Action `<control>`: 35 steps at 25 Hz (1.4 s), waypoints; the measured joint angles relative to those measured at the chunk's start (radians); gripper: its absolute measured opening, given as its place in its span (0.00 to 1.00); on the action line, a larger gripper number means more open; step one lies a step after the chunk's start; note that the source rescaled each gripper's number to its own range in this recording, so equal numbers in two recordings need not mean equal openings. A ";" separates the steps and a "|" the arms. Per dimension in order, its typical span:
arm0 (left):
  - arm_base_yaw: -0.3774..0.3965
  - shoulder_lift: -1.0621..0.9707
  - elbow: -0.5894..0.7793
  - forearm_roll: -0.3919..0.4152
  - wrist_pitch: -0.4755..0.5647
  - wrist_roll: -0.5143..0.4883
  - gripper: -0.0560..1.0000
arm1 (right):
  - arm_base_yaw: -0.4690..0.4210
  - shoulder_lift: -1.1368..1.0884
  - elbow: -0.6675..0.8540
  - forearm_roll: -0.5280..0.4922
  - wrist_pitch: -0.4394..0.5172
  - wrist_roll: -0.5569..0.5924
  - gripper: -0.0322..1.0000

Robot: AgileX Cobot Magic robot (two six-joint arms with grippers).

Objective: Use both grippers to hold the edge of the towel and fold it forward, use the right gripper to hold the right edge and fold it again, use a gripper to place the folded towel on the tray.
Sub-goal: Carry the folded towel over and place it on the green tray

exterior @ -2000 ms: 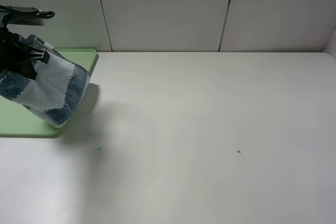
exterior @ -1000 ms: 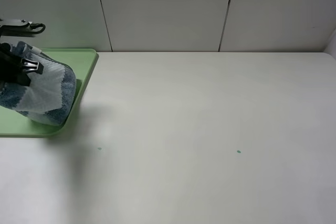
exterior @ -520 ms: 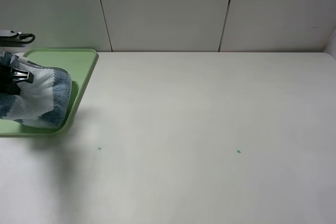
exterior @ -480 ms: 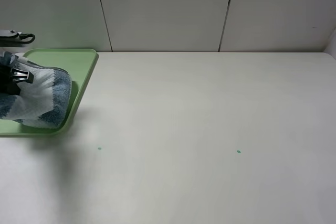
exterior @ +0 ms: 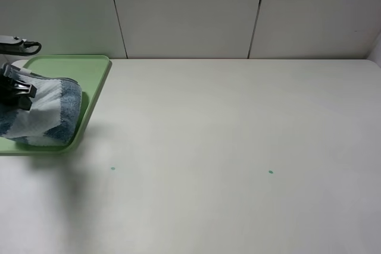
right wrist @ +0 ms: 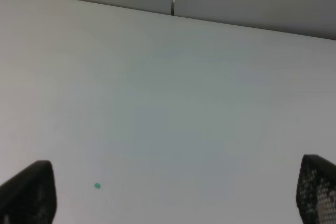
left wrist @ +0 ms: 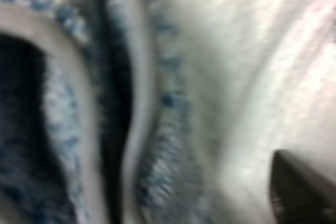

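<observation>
Fingers first: on my right gripper (right wrist: 173,219) I see two black fingertips (right wrist: 29,190) at opposite lower corners of the right wrist view, spread wide with nothing between them, hanging over bare table (right wrist: 173,93) with a small green dot (right wrist: 97,185) below. My left gripper (exterior: 15,87) sits at the far left edge of the overhead view, mostly cut off by the frame, pressed against the towel (exterior: 44,111). In the left wrist view only one dark fingertip (left wrist: 302,187) shows in a corner, touching the pale cloth; the rest is blurred terry folds with a grey hem (left wrist: 134,108) curving through them. I cannot tell from these views whether the left fingers are pinching the cloth or have let go.

I can read no writing or labels anywhere.

The towel lies bunched in folds on the green tray (exterior: 89,72), leaving its right strip bare, blue-grey stripe along the side facing the middle of the table, pale stripe towards my gripper. Its long axis runs roughly from left to right across the tray. The tray sits at the table's far left, against the back wall (exterior: 184,10). A second green dot (exterior: 271,172) marks the table well to the right.
</observation>
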 joint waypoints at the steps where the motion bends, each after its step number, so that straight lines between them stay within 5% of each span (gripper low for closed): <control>1: 0.000 0.000 0.000 0.000 0.002 0.001 0.74 | 0.000 0.000 0.000 0.000 0.000 0.000 1.00; 6: 0.000 0.000 0.000 0.000 0.022 0.002 0.85 | 0.000 0.000 0.000 0.000 0.000 0.000 1.00; 18: 0.022 -0.096 0.000 0.001 0.125 -0.014 0.87 | 0.000 0.000 0.000 0.000 0.000 0.000 1.00; 35: 0.063 -0.369 0.000 0.058 0.512 -0.235 0.87 | 0.000 0.000 0.000 0.000 0.000 0.000 1.00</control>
